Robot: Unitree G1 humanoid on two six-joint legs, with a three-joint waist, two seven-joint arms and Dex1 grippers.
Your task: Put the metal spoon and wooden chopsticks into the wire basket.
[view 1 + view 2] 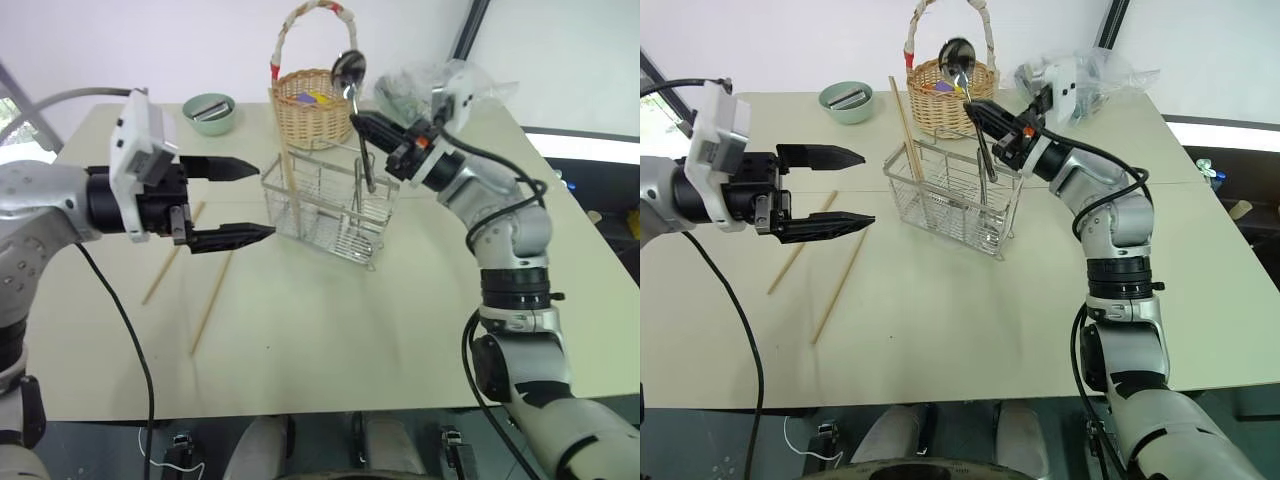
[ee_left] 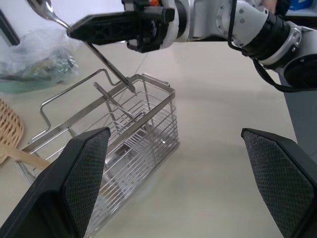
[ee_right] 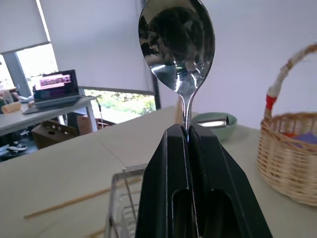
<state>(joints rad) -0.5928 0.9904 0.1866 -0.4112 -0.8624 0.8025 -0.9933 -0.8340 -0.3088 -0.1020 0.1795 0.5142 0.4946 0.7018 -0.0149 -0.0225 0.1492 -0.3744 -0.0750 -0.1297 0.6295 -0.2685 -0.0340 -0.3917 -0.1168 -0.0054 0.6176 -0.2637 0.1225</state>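
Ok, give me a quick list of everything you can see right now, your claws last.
metal spoon: one, silver, clamped in the right claw, bowl up, handle tip over the wire basket
wooden chopsticks: three, pale tan; one standing in the wire basket, two flat on the table
wire basket: one, silver, table middle
wicker basket: one, tan, behind the wire basket
bowl: one, pale green, far left
plastic bag: one, clear, far right
table: one, beige
left claw: black, open, beside the wire basket
right claw: black, shut on the metal spoon
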